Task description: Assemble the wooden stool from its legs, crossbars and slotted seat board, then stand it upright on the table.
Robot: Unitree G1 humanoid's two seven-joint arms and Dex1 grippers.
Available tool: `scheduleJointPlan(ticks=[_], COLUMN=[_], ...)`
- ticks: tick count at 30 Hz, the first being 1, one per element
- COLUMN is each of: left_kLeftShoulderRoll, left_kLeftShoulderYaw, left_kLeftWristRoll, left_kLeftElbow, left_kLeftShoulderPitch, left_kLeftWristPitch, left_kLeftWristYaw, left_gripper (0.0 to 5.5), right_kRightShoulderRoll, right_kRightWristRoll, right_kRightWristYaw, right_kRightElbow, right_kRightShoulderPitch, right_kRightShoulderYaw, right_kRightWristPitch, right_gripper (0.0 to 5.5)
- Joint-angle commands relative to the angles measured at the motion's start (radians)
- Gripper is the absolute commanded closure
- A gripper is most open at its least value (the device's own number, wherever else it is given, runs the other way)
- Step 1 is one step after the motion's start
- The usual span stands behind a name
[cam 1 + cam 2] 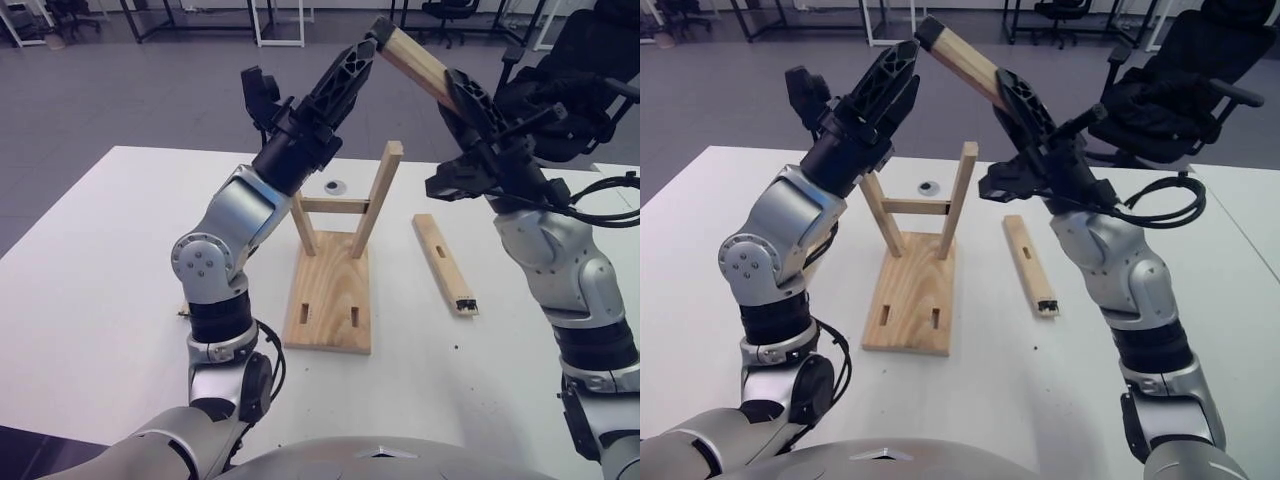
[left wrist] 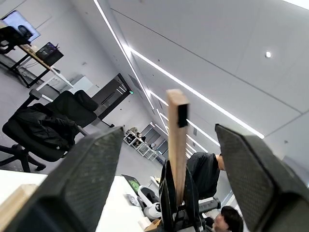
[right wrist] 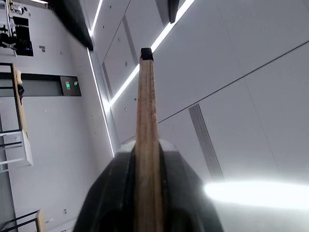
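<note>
- Left eye view: the right hand (image 1: 462,98) is clamped on a wooden crossbar (image 1: 415,62). It holds the crossbar high above the worktop (image 1: 100,250), slanting up toward the left hand (image 1: 305,75).
- The left hand is spread wide, with one finger (image 1: 350,62) just beside the crossbar's free end. Left wrist view shows the crossbar rising between the two pads with a gap on each side.
- The step in hand looks like a hand-over or regrasp of the crossbar. To do it well, the left hand should close squarely on the crossbar's flat faces, a little below the tip. The right should let go only once that grip is firm, since a skewed bite could twist the crossbar.
- Count: one seat board (image 1: 330,300) lying flat on the worktop; two legs (image 1: 378,200) standing at its far end; one crossbar (image 1: 335,206) joining them; two near slots empty; two loose pieces (image 1: 445,262) lying beside the board; one crossbar in the air.
</note>
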Motion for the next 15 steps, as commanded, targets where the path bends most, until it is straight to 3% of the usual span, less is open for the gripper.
scheduleJointPlan(ticks=[1,9,15], left_kLeftShoulderRoll=[-0.006,-0.051,-0.021], left_kLeftShoulderYaw=[-0.004,-0.059,-0.074], left_kLeftWristRoll=[-0.073,-0.029,0.036], left_kLeftElbow=[-0.011,-0.034,-0.021], left_kLeftShoulderPitch=[-0.021,0.004,0.042], left_kLeftWristPitch=[-0.037,-0.135,-0.147], left_kLeftWristYaw=[0.083,0.189,0.179], left_gripper=[2.51,3.96,5.01], right_kRightShoulderRoll=[0.019,0.049,0.053], right_kRightWristRoll=[-0.035,-0.089,-0.126], right_kRightWristYaw=[-0.011,0.004,0.004], right_kRightElbow=[0.006,0.011,0.023], right_kRightShoulderPitch=[-0.031,-0.038,-0.039], right_kRightShoulderYaw=[0.028,0.060,0.081], right_kRightWristPitch=[-0.014,-0.006,-0.007], right_gripper=[5.08,5.08,5.08])
